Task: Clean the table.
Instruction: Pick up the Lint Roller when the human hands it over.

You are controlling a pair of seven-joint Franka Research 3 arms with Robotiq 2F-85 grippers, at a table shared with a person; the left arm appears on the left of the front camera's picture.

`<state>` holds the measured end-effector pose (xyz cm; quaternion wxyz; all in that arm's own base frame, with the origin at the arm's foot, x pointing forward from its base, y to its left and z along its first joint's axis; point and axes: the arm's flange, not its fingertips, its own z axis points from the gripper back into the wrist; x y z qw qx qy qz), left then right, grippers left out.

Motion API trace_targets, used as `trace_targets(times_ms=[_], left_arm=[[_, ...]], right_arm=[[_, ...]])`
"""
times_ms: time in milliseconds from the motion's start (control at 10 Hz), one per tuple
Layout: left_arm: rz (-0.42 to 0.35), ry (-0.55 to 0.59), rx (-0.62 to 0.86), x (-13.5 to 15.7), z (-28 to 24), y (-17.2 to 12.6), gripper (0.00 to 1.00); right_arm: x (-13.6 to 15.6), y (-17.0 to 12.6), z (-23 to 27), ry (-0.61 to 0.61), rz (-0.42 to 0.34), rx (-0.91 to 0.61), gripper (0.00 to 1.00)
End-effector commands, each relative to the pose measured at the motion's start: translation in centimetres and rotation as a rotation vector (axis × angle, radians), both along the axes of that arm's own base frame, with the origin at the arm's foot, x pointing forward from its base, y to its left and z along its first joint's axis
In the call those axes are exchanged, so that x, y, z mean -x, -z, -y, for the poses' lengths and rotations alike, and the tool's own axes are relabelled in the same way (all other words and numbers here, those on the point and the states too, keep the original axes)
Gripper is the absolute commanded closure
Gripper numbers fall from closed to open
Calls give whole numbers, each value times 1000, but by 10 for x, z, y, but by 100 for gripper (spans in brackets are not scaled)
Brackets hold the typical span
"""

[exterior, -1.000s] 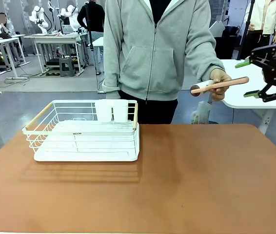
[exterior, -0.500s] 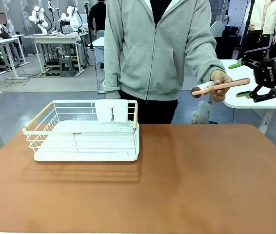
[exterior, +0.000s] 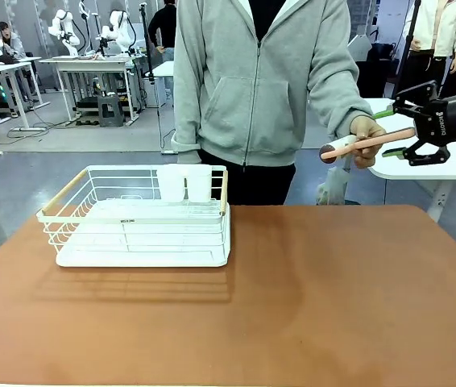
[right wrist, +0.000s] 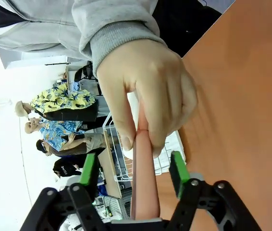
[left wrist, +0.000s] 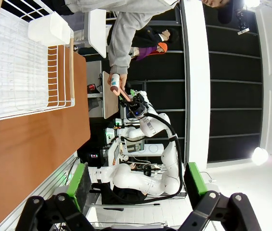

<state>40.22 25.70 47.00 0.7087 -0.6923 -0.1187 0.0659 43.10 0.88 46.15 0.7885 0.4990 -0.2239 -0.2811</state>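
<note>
The reddish-brown table [exterior: 333, 306] fills the near half of the front view. Beyond its far right corner a person's hand [exterior: 363, 131] holds out a long pink-handled tool [exterior: 377, 141] with a dark round head. My right gripper [exterior: 389, 133] has come in around the handle's free end. In the right wrist view the pink handle [right wrist: 143, 187] runs between the green pads with a gap on each side, and the hand [right wrist: 145, 86] grips it farther up. My left gripper [left wrist: 136, 180] stands wide open with nothing between its fingers.
A white wire rack [exterior: 139, 218] with wooden handles stands on the table's left part, two white cups [exterior: 184, 184] in its back. A white-topped table [exterior: 453, 161] stands behind the right arm. The person stands at the far edge.
My right gripper has moved left onto the end of the held-out handle, and its jaws have narrowed around it. The person's hand has stayed nearly still.
</note>
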Motion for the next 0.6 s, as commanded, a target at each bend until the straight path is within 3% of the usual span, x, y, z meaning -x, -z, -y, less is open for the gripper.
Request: trace_targets(times_ms=[0, 100, 400, 500], left_arm=[[-1, 7, 3, 4, -1, -1, 0], [-1, 7, 3, 4, -1, -1, 0], [-1, 7, 3, 4, -1, -1, 0], [-1, 7, 3, 4, -1, -1, 0]], right_arm=[[-6, 4, -7, 21, 28, 16, 45], [-6, 4, -6, 25, 28, 12, 59], [-7, 5, -5, 26, 28, 9, 85], [-7, 5, -4, 26, 28, 7, 98]])
